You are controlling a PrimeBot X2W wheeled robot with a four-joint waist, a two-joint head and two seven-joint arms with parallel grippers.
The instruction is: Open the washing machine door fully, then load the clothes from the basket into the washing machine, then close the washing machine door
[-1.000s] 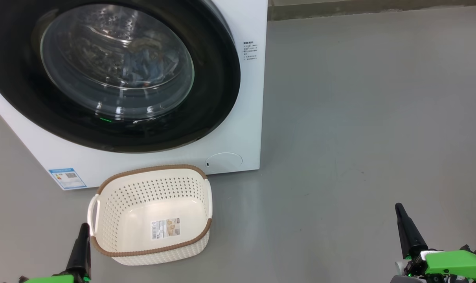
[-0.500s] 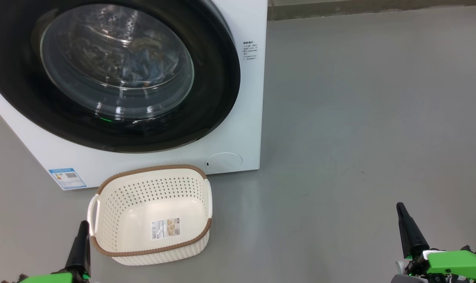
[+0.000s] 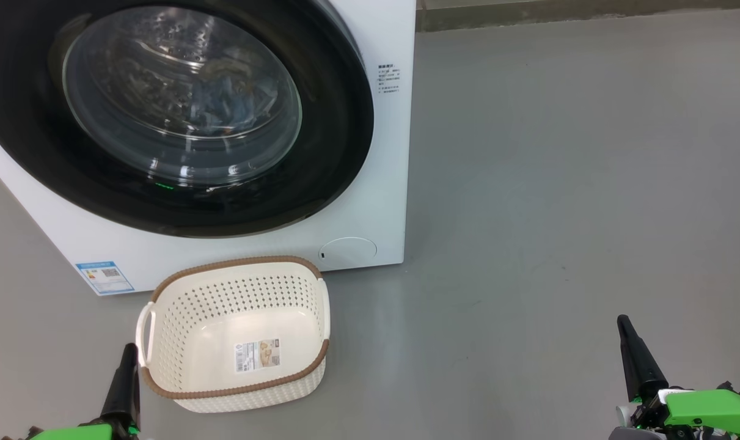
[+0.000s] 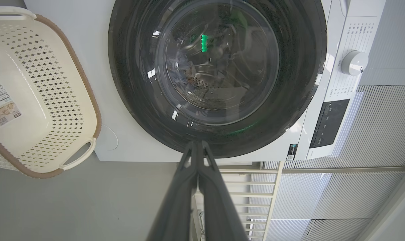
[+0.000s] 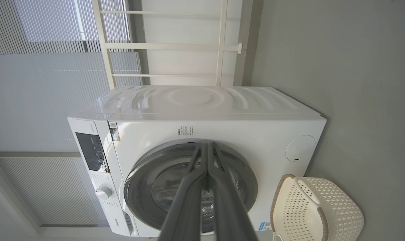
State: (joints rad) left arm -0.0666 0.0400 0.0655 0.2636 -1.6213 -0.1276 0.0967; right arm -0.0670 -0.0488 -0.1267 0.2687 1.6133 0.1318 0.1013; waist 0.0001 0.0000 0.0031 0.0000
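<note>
The white washing machine [image 3: 370, 201] fills the upper left of the head view, its round black-rimmed door [image 3: 339, 140] shut flat against the front. Behind the glass, light blue clothes [image 3: 229, 104] lie in the steel drum. On the floor before the machine stands the cream basket [image 3: 235, 333] with a brown rim, holding nothing but its label sticker. My left gripper [image 3: 127, 354] is shut, low at the basket's left handle. My right gripper [image 3: 623, 327] is shut, far to the right over bare floor. Both wrist views look along closed fingers [image 4: 197, 157] [image 5: 207, 157] at the door.
Grey floor [image 3: 559, 183] spreads wide to the right of the machine. A round flap [image 3: 348, 250] and a blue energy sticker [image 3: 104, 277] sit low on the front. The left wrist view shows the control knob [image 4: 354, 62] and a white railing [image 4: 249, 187] beside the machine.
The left gripper has not moved. The machine, door, basket and right gripper stay as they were.
</note>
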